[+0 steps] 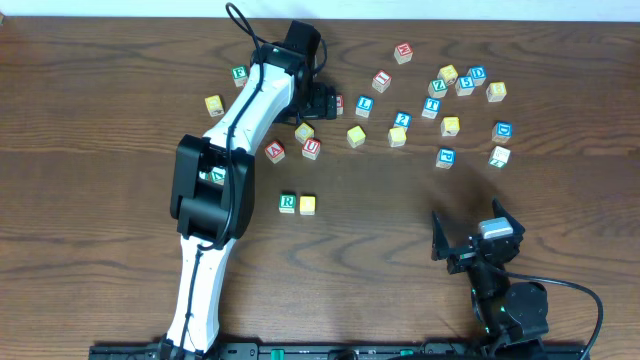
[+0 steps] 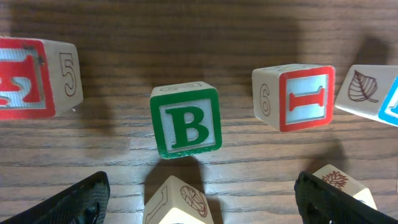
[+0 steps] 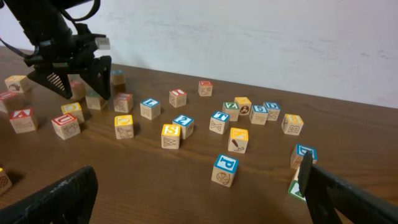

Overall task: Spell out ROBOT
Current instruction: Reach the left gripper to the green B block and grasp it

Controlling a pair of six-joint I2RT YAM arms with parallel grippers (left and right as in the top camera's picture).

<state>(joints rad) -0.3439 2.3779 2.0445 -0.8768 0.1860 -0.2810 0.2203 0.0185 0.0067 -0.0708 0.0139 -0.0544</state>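
Overhead view: over the dark wood table [image 1: 90, 200], the right gripper [image 1: 475, 232] hovers spread open near the front edge with free surface around it. Farther in, the green R cube [image 1: 288, 203] sits just beside a yellow cube [image 1: 307, 204]. Beyond, the left gripper [image 1: 322, 100] is open at the green B cube [image 2: 186, 121], which stands between a cube marked 5 [image 2: 37, 78] and a red I cube marked 6 [image 2: 301, 98]; a white wall [image 3: 249, 37] bounds the far edge.

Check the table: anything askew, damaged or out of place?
Nothing damaged or spilled. The loose cubes lie at mixed angles; one red-lettered cube shows its letter sideways. The R cube and a yellow cube sit neatly side by side.
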